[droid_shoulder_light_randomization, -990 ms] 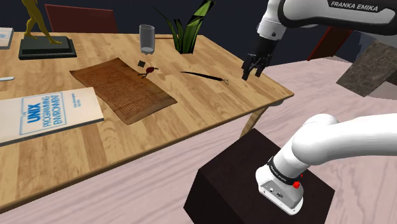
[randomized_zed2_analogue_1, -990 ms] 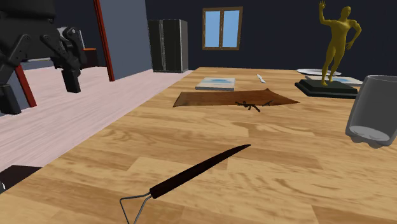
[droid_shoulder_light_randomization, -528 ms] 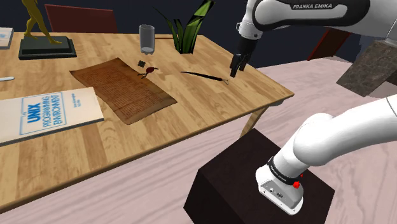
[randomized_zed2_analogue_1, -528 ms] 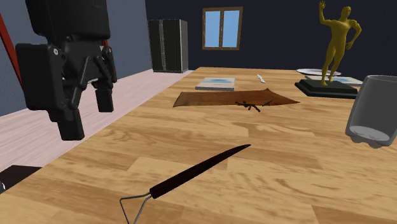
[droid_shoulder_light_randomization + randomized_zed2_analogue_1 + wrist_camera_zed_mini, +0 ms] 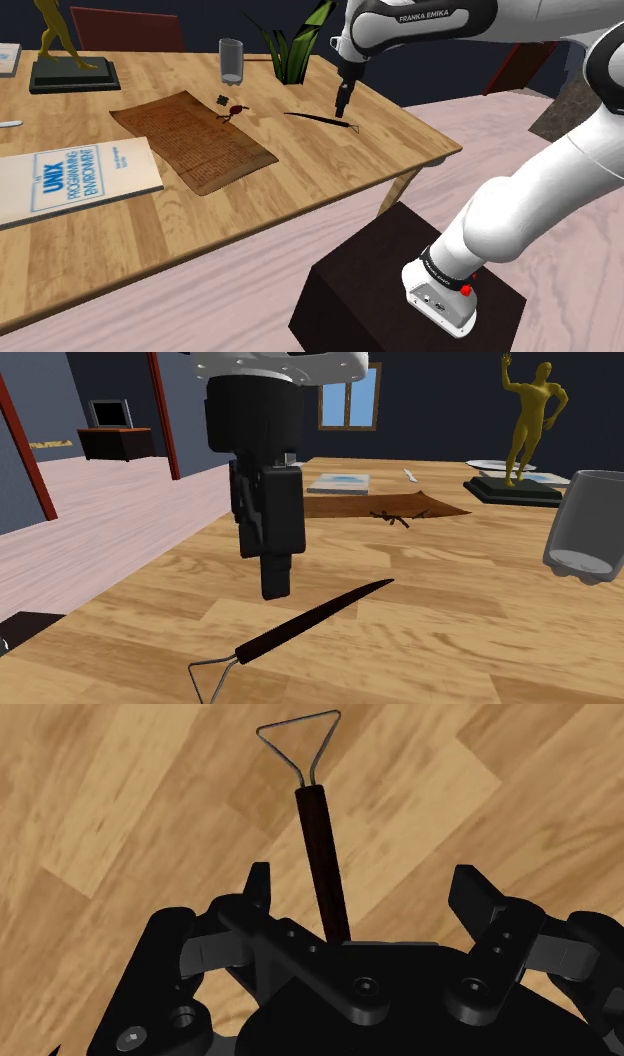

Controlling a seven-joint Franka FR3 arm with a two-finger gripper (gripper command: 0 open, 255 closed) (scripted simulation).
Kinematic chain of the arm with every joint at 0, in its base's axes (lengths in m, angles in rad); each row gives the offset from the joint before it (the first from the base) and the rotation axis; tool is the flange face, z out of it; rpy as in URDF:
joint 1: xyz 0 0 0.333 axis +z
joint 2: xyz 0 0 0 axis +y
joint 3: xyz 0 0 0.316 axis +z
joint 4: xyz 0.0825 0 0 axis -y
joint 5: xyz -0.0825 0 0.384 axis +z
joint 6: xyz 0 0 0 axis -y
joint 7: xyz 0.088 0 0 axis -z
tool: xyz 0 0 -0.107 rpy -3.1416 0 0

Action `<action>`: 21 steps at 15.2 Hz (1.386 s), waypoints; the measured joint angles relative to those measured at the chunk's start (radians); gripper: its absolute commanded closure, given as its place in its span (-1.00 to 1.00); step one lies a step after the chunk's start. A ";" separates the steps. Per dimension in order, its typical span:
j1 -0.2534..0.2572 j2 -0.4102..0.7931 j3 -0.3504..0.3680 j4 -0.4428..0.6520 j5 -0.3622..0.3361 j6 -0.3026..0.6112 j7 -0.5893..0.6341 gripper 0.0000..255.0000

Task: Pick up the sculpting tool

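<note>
The sculpting tool [image 5: 320,119] is a thin dark stick with a wire loop at one end, lying flat on the wooden table [image 5: 300,170] near its corner. In the second exterior view the tool [image 5: 310,617] points its loop at the camera. My black gripper [image 5: 343,103] hangs just above the tool's handle, close to the loop end, and the gripper [image 5: 277,584] points straight down. In the wrist view the gripper [image 5: 365,886] is open, its fingertips [image 5: 260,882] apart on either side of the dark handle [image 5: 322,854], not touching it.
A clear glass [image 5: 231,60] and a green plant [image 5: 298,45] stand behind the tool. A brown mat [image 5: 192,140], a small dark-red object [image 5: 236,110], a book [image 5: 70,180] and a gold statue [image 5: 65,50] lie further along the table. The table edge and the dark stand [image 5: 400,290] are close by.
The arm has swung from beyond the table's corner toward the shoulder view's left, bringing the gripper over the table and above the tool. The tool has not moved.
</note>
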 measured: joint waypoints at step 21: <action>0.029 0.187 0.017 0.055 -0.032 0.164 -0.136 1.00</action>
